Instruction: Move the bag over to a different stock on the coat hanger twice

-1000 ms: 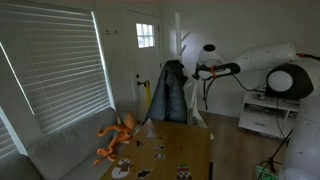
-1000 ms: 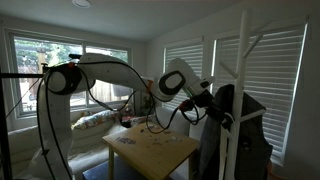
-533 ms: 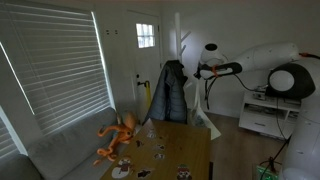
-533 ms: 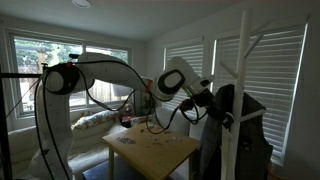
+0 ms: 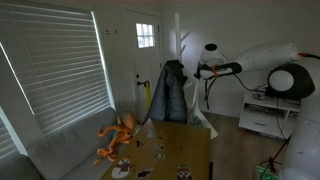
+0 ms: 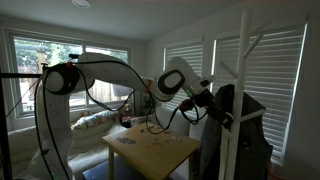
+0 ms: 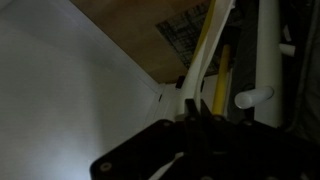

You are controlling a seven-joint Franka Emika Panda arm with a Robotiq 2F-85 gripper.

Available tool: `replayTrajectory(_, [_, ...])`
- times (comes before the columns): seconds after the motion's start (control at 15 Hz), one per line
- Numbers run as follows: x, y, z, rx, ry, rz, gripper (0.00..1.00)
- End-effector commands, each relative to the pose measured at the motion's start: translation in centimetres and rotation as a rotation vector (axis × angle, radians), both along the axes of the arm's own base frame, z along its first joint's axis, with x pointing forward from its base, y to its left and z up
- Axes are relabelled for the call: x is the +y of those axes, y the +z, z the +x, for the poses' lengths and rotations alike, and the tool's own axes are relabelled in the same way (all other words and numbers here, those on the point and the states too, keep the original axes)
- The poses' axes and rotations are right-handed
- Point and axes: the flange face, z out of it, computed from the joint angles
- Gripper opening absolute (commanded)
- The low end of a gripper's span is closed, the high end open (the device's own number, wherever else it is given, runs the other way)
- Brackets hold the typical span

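The coat hanger (image 5: 183, 48) is a slim white pole with upward pegs; it also stands in the foreground of an exterior view (image 6: 236, 90). A dark jacket (image 5: 172, 92) hangs on it. My gripper (image 5: 198, 72) is level with the upper pole, right beside it, as also shows in an exterior view (image 6: 213, 101). In the wrist view my gripper (image 7: 198, 108) looks shut on the white strap (image 7: 207, 45) of the white bag (image 7: 70, 90). A white peg (image 7: 254, 97) juts out just beside the fingers. The bag (image 5: 201, 117) hangs below my gripper.
A wooden table (image 5: 185, 148) with small items stands in front of the hanger. An orange plush octopus (image 5: 120, 135) lies on the sofa. Blinds (image 5: 55, 60) cover the window, a door (image 5: 147, 50) is behind, and a white drawer unit (image 5: 262, 115) stands under the arm.
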Motion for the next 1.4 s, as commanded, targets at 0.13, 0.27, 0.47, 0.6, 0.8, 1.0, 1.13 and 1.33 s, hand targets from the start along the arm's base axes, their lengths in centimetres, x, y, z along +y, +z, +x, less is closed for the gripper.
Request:
replayTrajectory(0.13, [-2.6,1.8,-0.7,0.027,0.008,-0.101,0.01])
replayTrajectory(0.27, [-3.7,3.0,-1.3,0.022,0.007,-0.135,0.01])
replayTrajectory(0.47, [-5.0,4.7,-1.4,0.000,0.029,-0.187,0.01])
replayTrajectory(0.6, [-5.7,5.6,-1.1,-0.008,0.056,-0.223,0.01])
replayTrajectory(0.8, [-6.9,6.2,0.0,-0.014,0.100,-0.263,0.01])
replayTrajectory(1.0, [-7.8,6.2,1.3,-0.019,0.140,-0.278,0.01])
replayTrajectory(1.13, [-8.5,6.3,2.1,-0.022,0.159,-0.289,0.01])
replayTrajectory(1.33, [-9.1,6.4,3.4,-0.025,0.191,-0.303,0.01])
